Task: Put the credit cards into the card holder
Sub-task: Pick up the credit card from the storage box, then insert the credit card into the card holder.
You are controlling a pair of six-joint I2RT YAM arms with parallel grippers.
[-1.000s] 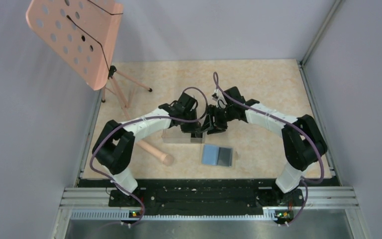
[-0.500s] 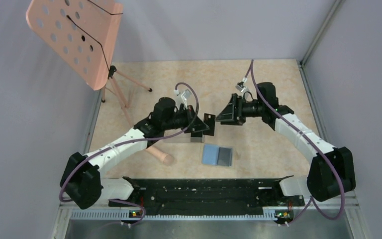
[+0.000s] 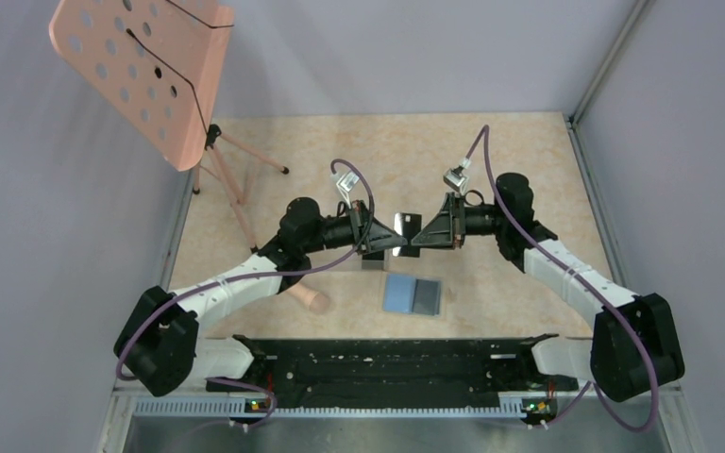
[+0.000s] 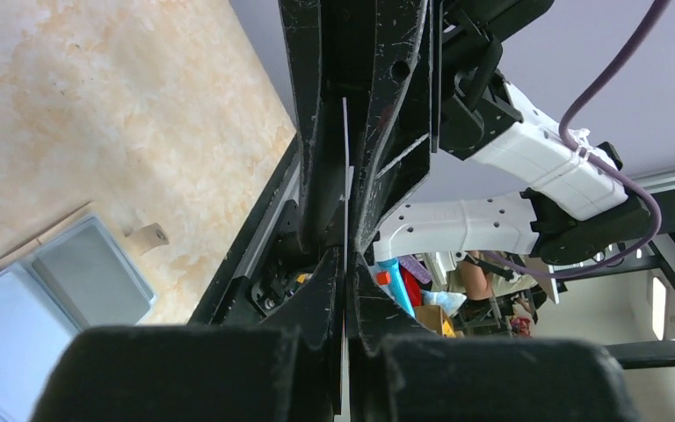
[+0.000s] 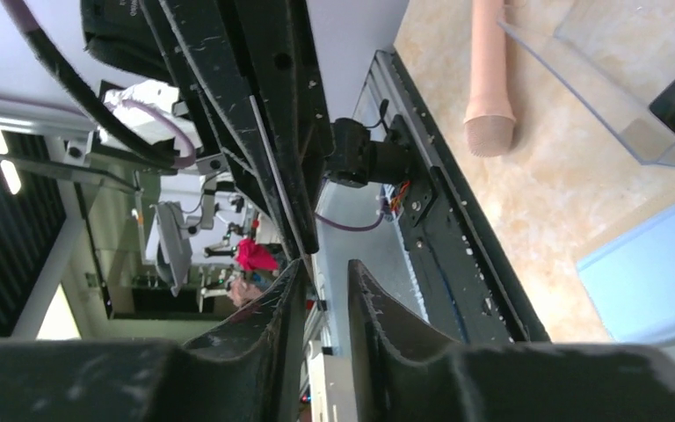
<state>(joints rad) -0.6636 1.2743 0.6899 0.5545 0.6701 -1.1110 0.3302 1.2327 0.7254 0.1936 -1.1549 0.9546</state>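
Observation:
My left gripper (image 3: 389,236) is shut on a dark credit card (image 3: 402,226) and holds it in the air, above the table. In the left wrist view the card (image 4: 345,176) is edge-on between my left gripper's (image 4: 345,294) closed jaws. My right gripper (image 3: 419,234) faces the left one; its open jaws (image 5: 327,303) straddle the card's free end (image 5: 274,171), with a gap showing. The card holder (image 3: 413,294) lies open on the table below, blue-grey faces up, and also shows in the left wrist view (image 4: 61,299).
A clear plastic box (image 5: 598,97) stands behind the card holder, with a dark flat shape at its right end. A peach music stand (image 3: 142,66) stands at the far left; a separate peach rod (image 3: 295,288) lies by the box. The black rail (image 3: 387,354) runs along the near edge.
Both grippers have left the clear box. The left one lifted the card and turned it toward the right one, which swung out and then closed in around the card's free end.

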